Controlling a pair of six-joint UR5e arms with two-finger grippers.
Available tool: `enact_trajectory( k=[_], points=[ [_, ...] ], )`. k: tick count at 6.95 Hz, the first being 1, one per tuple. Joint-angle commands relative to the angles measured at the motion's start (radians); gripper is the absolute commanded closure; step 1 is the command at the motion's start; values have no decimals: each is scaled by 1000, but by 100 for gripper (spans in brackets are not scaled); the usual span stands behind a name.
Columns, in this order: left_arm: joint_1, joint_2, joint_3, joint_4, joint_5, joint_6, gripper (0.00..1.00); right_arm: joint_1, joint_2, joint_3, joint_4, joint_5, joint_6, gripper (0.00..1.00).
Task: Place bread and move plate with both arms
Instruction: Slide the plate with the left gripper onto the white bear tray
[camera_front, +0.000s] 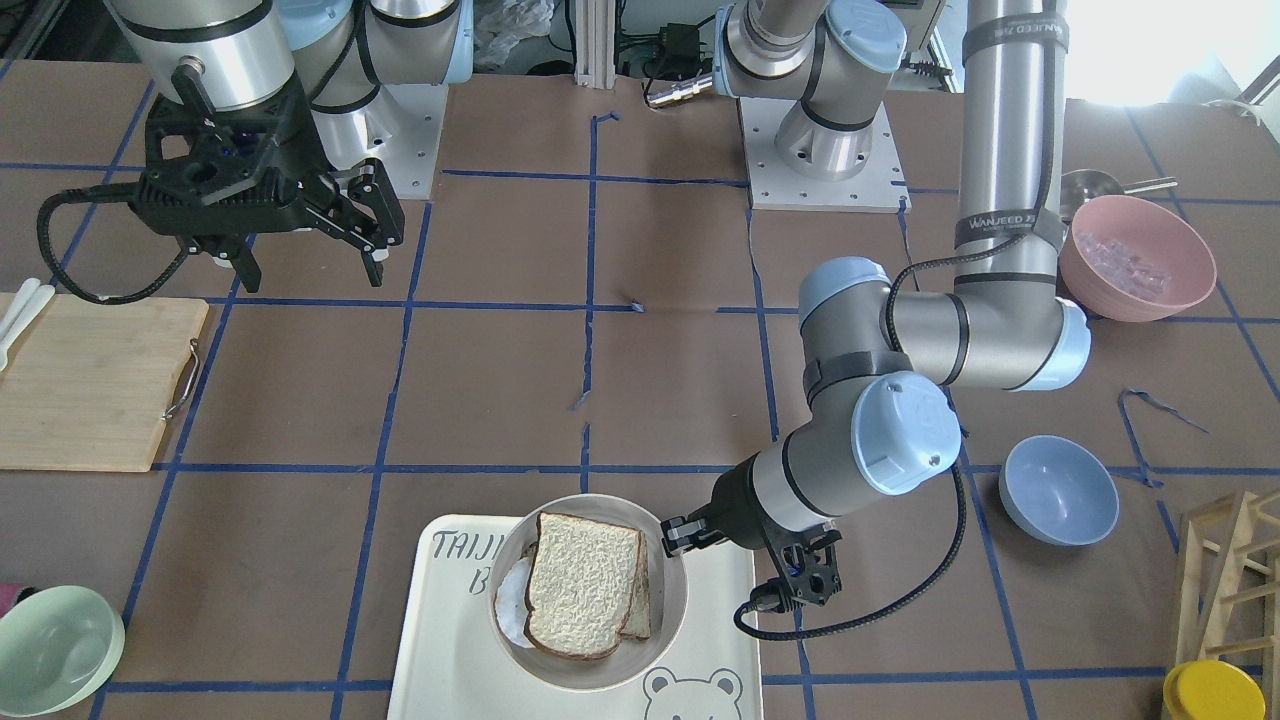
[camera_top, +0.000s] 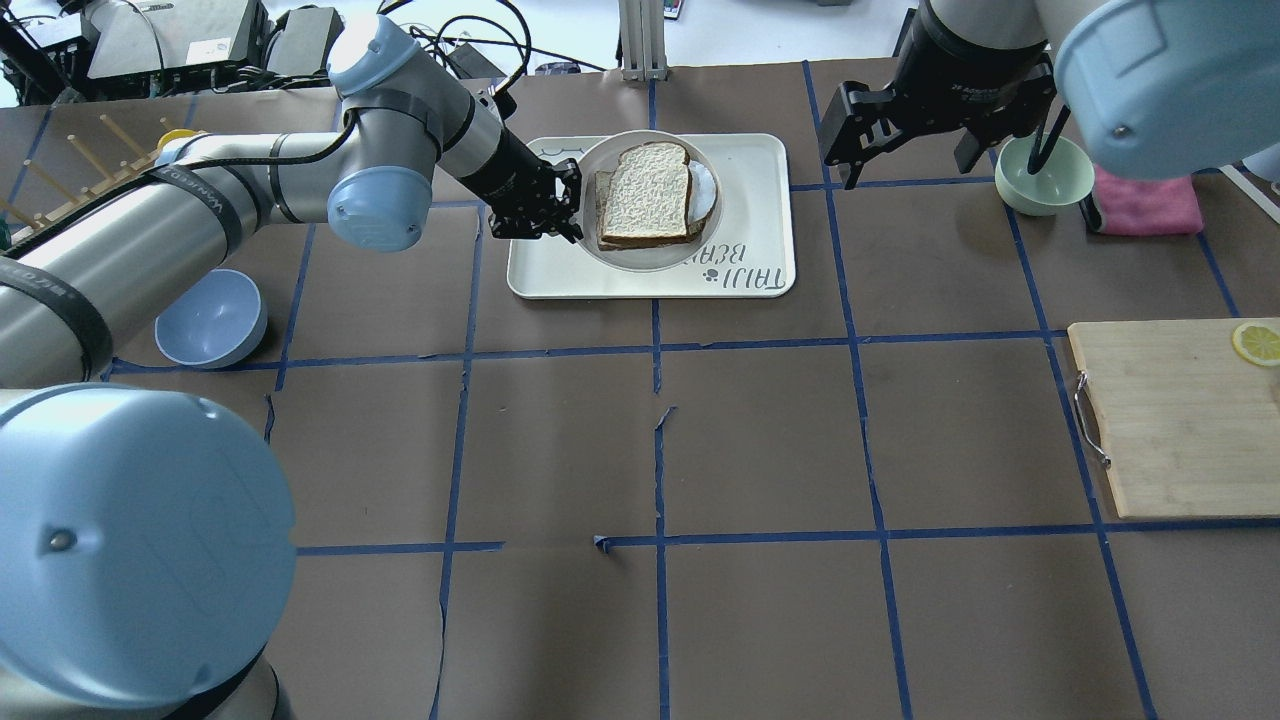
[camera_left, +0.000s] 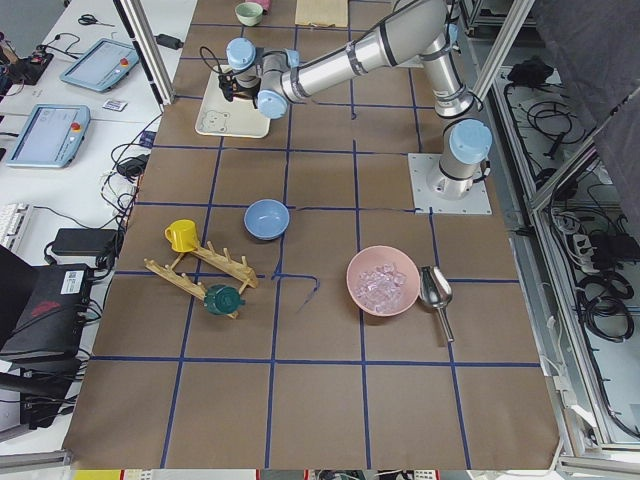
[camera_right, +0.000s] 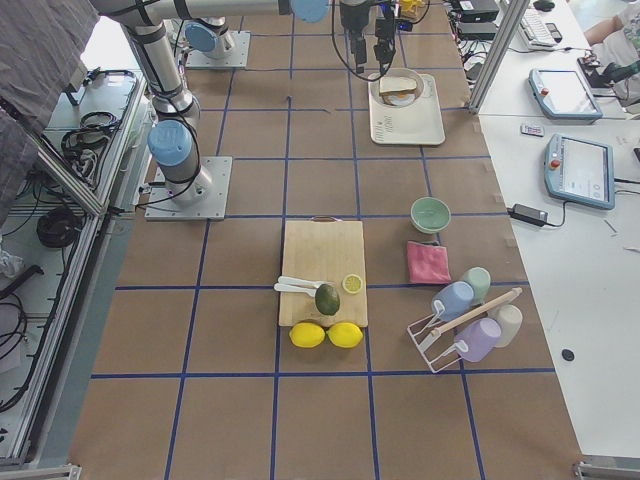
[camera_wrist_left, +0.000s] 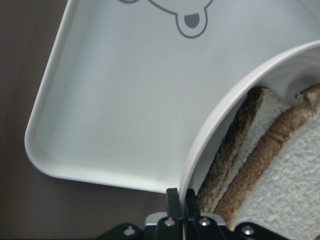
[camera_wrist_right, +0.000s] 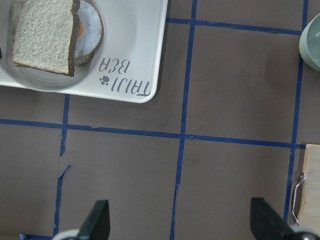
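Two stacked bread slices (camera_front: 583, 585) on round cream-white plate (camera_front: 672, 620) above white rectangular tray (camera_front: 450, 650); left end effector (camera_wrist_left: 180, 200) clamps plate rim, right end effector (camera_wrist_right: 180, 227) spread wide.

I get bright, even, diffuse light with only soft shadows. White glare washes out the front-facing view's upper right corner. Close up, my left wrist view renders the bread (camera_wrist_left: 292, 200) slightly soft.
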Motion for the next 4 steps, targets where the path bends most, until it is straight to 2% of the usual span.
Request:
enact_trajectory(
  k=[1, 2, 3, 4],
  points=[
    [0, -76, 49, 3, -8, 1, 100, 0, 0, 0, 0, 0, 0, 0],
    [0, -91, 47, 5, -6, 1, 100, 0, 0, 0, 0, 1, 0, 0],
    [0, -96, 46, 5, -5, -4, 82, 0, 0, 0, 2, 1, 0, 0],
    [0, -94, 46, 5, 1, -1, 19, 0, 0, 0, 0, 1, 0, 0]
  ],
)
